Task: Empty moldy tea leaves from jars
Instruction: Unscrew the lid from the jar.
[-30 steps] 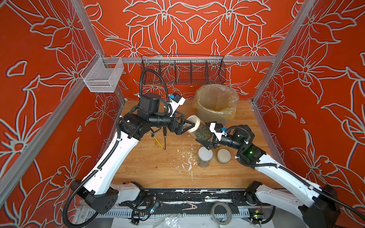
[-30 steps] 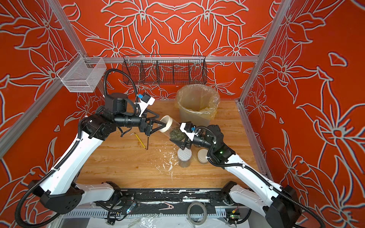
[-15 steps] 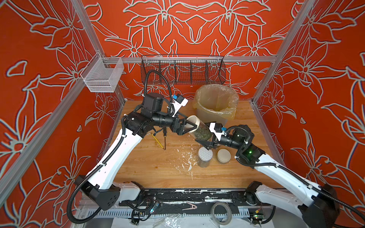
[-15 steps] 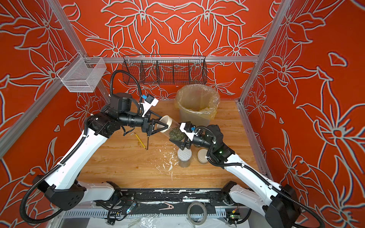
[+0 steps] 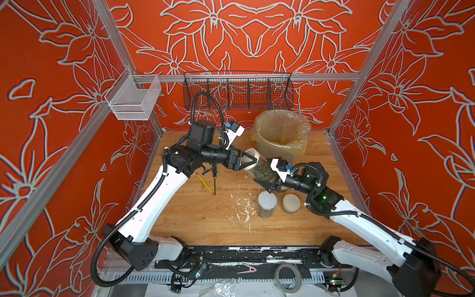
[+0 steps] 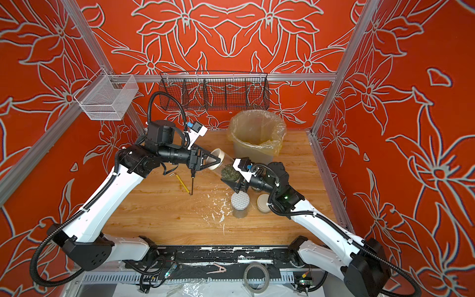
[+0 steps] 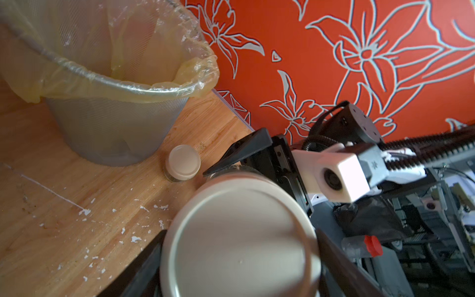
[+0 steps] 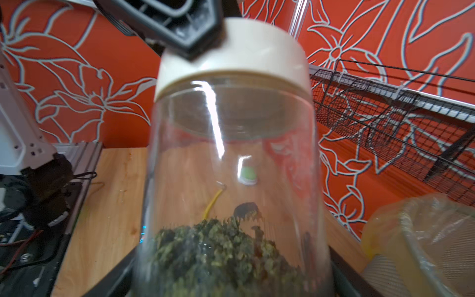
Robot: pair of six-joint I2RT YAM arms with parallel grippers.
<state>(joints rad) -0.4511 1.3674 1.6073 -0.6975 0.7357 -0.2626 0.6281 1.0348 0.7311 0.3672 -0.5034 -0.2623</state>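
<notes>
A tall clear jar (image 5: 260,167) (image 6: 226,167) hangs tilted over the table in both top views, with moldy tea leaves (image 5: 264,173) (image 8: 218,257) piled at its lower end. My right gripper (image 5: 267,183) (image 8: 231,279) is shut on the glass body. My left gripper (image 5: 250,161) (image 7: 240,267) is shut on its cream lid (image 7: 239,244) (image 8: 231,56), a finger pressed against each side. A dotted-lid jar (image 5: 267,203) and a short cream-lid jar (image 5: 291,203) stand just in front. Another short jar (image 7: 183,164) stands by the bin.
A grey bin with a yellowish liner (image 5: 281,133) (image 8: 424,244) stands at the back, just behind the held jar. A yellow pencil (image 5: 205,183) and a black tool (image 5: 214,180) lie under my left arm. White paint flecks (image 5: 241,210) dot the wood. A wire basket (image 5: 237,90) hangs on the back wall.
My left gripper has closed on the jar's lid. The right gripper and the jar have stayed in place.
</notes>
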